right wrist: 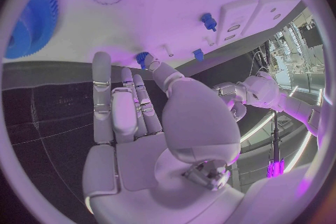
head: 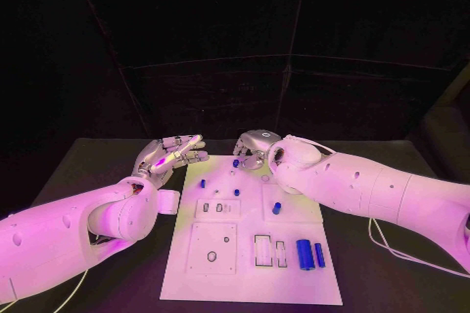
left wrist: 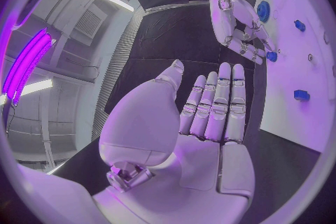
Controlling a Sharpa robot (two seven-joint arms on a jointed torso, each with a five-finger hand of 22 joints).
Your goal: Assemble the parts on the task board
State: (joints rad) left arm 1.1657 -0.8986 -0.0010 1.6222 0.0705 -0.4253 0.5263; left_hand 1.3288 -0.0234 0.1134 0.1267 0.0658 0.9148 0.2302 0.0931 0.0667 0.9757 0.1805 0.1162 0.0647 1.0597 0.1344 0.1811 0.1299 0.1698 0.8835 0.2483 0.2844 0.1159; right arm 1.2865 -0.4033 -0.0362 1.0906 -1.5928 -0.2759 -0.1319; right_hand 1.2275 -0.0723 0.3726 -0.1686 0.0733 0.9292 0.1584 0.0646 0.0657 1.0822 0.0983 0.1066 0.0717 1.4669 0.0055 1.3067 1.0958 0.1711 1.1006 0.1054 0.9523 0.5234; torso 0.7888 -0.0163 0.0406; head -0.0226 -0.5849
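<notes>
The white task board lies in the middle of the black table. At its far edge my right hand reaches down and opens with its fingertips beside a small blue part; the same part stands on the board. A blue gear sits on the board beside that hand. My left hand hovers over the board's far left corner with flat, straight fingers and nothing in it.
More blue parts stand on the board: small pegs, and a thick cylinder with a thin one at the near right. Rectangular recesses lie near the front. A cable trails on the table at right.
</notes>
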